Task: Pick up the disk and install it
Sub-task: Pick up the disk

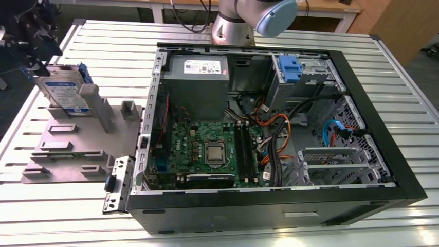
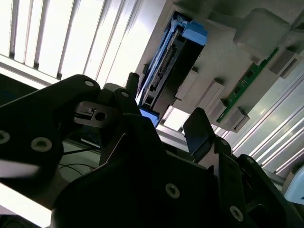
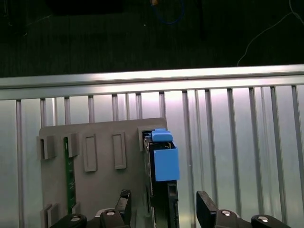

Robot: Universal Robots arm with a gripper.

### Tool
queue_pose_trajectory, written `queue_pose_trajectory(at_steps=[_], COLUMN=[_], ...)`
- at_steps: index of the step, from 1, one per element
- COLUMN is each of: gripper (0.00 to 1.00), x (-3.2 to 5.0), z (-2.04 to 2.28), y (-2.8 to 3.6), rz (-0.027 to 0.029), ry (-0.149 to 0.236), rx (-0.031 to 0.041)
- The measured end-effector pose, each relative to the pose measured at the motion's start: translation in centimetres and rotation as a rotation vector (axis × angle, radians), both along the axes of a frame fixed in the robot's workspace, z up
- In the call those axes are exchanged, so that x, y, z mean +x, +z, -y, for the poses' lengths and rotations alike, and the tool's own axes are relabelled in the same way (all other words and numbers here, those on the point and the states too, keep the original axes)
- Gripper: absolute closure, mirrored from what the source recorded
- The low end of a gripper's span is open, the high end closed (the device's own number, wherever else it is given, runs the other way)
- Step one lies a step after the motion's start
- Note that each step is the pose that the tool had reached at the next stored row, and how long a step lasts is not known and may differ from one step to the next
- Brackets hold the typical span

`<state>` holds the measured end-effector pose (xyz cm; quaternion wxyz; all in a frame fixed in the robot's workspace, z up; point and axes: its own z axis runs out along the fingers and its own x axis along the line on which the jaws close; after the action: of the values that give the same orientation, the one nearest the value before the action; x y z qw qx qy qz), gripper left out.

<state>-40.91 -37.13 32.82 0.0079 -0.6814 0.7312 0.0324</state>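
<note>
We see the disk (image 1: 65,92) standing on edge in a slot of the grey holder (image 1: 89,141), at nine o'clock from the open computer case (image 1: 274,198). A thin green board (image 3: 69,171) sits in another slot. The gripper (image 3: 164,209) is spread wide, one finger on each side of the disk. The slot hides the disk's bottom.

I work over a ribbed metal table (image 1: 404,77), with a wooden bench (image 1: 329,7) behind it in the exterior view and dark floor (image 3: 95,42) past its edge in the first wrist view.
</note>
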Motion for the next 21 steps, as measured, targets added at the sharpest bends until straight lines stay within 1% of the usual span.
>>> queue_pose_trajectory(at_steps=[3,10,21], gripper=[0.35,0.35,0.35], x=[0.00,-0.09,-0.29], z=[0.00,-0.01,0.00], y=[-0.25,-0.76,-2.00], rz=[0.0012,0.0082,0.0196], ry=[0.010,0.036,0.073], rx=[-0.0004,-0.0004,-0.0003])
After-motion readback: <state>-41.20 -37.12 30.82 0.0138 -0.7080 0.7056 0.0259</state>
